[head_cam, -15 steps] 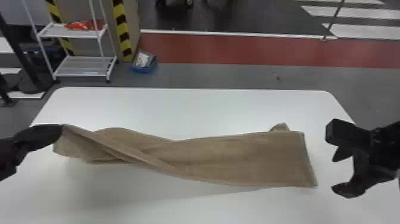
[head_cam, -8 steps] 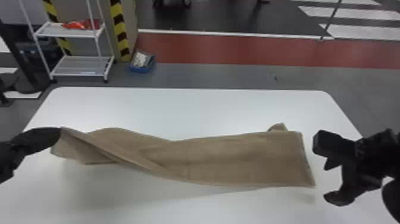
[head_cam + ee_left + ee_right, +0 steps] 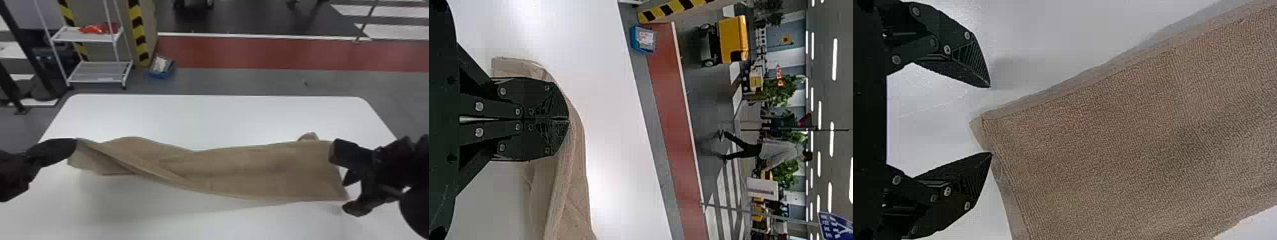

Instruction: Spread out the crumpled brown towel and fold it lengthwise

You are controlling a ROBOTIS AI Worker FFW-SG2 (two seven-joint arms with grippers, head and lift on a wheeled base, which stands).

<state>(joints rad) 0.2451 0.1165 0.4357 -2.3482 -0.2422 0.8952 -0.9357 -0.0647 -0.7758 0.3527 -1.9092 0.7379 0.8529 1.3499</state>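
The brown towel (image 3: 249,169) stretches across the table in a long strip, its left part raised with a slanting fold and a small corner poking out behind its right part. My left gripper (image 3: 75,143) is shut on the towel's left end. In the left wrist view, that gripper (image 3: 568,119) has its fingers together with towel (image 3: 569,185) around the tips. At the towel's right end stands my right gripper (image 3: 338,182), open. From the right wrist view, the same gripper (image 3: 991,120) has its fingers apart, with a towel corner (image 3: 984,131) close to the gap between the tips.
The white table (image 3: 217,118) carries the towel. On the floor beyond it stand a white shelf rack (image 3: 99,71) with red items and a blue bin (image 3: 162,67), both behind the table's left half.
My right gripper has moved left and now reaches the towel's right edge, still open. The left gripper and the towel have stayed nearly where they were.
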